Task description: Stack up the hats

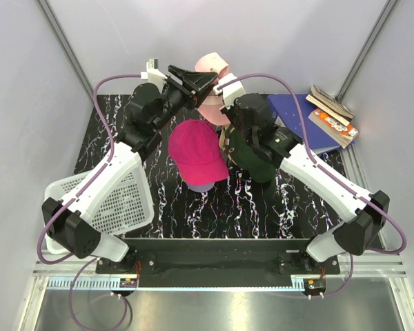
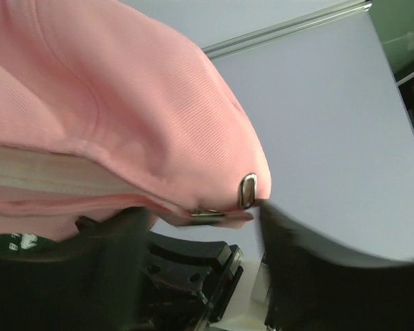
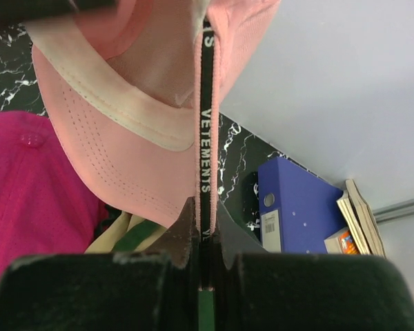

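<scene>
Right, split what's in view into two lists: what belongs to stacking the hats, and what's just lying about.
For the job:
- light pink cap, its strap pinched in the right tool
- magenta cap
- dark green cap

Lying about:
- white mesh basket
- blue binder
- stack of books

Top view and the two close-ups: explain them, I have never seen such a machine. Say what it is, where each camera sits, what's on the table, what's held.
It is two robot arms bolted side by side. The wide picture looks down from above; each close-up comes from a camera on one wrist. On the black table lie a magenta cap, a dark green cap, a white mesh basket, and a blue binder with books. The right fingers pinch the light pink cap by its black strap; the left fingers stand spread at its buckle.
</scene>
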Motion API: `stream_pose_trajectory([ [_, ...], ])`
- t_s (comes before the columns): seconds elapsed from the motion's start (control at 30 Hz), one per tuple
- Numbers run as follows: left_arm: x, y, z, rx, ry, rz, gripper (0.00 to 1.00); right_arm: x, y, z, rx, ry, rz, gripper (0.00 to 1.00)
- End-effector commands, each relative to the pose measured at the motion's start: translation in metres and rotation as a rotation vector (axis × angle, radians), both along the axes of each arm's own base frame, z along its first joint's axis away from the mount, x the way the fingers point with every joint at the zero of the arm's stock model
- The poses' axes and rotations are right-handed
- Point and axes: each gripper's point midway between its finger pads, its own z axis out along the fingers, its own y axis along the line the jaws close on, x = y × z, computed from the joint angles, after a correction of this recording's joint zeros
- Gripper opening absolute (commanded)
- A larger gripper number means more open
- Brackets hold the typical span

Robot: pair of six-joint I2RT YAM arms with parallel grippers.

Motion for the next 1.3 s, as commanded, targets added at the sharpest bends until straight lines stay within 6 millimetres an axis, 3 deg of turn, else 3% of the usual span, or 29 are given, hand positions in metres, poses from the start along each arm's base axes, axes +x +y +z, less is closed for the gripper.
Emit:
stream_pose_trajectory([
  [0.0, -0.001, 0.016, 0.042, -0.048, -0.108, 0.059, 0.41, -0.010, -0.001, 0.028, 0.068, -0.085, 0.016, 0.00],
  [0.03, -0.001, 0.018, 0.045, -0.053, -0.116, 0.064, 0.27, -0.013, -0.002, 0.026, 0.076, -0.084, 0.018, 0.00],
  [0.13, 0.000, 0.017, 0.052, -0.059, -0.143, 0.053, 0.03, -0.018, -0.003, 0.028, 0.123, -0.111, 0.035, 0.00],
  [0.3, -0.006, 0.028, 0.088, -0.061, -0.275, 0.045, 0.00, -0.023, -0.003, 0.038, 0.193, -0.162, 0.049, 0.00],
  [0.37, -0.009, 0.033, 0.098, -0.043, -0.338, 0.037, 0.00, -0.023, -0.001, 0.034, 0.210, -0.149, 0.050, 0.07],
  [0.43, -0.015, 0.035, 0.108, -0.058, -0.384, 0.008, 0.00, -0.022, 0.003, 0.035, 0.269, -0.148, 0.057, 0.25],
  [0.47, -0.015, 0.038, 0.112, -0.063, -0.397, 0.008, 0.00, -0.024, 0.008, 0.037, 0.303, -0.153, 0.083, 0.52],
  [0.53, -0.022, 0.038, 0.121, -0.076, -0.416, -0.019, 0.00, -0.027, 0.011, 0.032, 0.356, -0.149, 0.108, 0.70],
  [0.57, -0.023, 0.039, 0.123, -0.079, -0.421, -0.028, 0.00, -0.032, 0.018, 0.042, 0.406, -0.190, 0.163, 0.81],
  [0.63, -0.027, 0.037, 0.128, -0.087, -0.420, -0.049, 0.00, -0.038, 0.021, 0.034, 0.451, -0.214, 0.203, 0.89],
  [0.67, -0.031, 0.039, 0.135, -0.097, -0.431, -0.053, 0.00, -0.040, 0.021, 0.047, 0.504, -0.270, 0.219, 0.93],
  [0.7, -0.033, 0.039, 0.138, -0.103, -0.431, -0.057, 0.00, -0.041, 0.022, 0.046, 0.520, -0.282, 0.223, 0.97],
  [0.83, -0.045, 0.041, 0.155, -0.155, -0.451, -0.090, 0.00, -0.041, 0.027, 0.037, 0.577, -0.284, 0.242, 1.00],
  [1.03, -0.061, 0.040, 0.178, -0.166, -0.497, -0.138, 0.00, -0.050, 0.034, 0.057, 0.797, -0.253, 0.375, 1.00],
  [1.27, -0.080, 0.042, 0.202, -0.201, -0.548, -0.187, 0.00, -0.062, 0.040, 0.067, 0.869, -0.310, 0.508, 1.00],
])
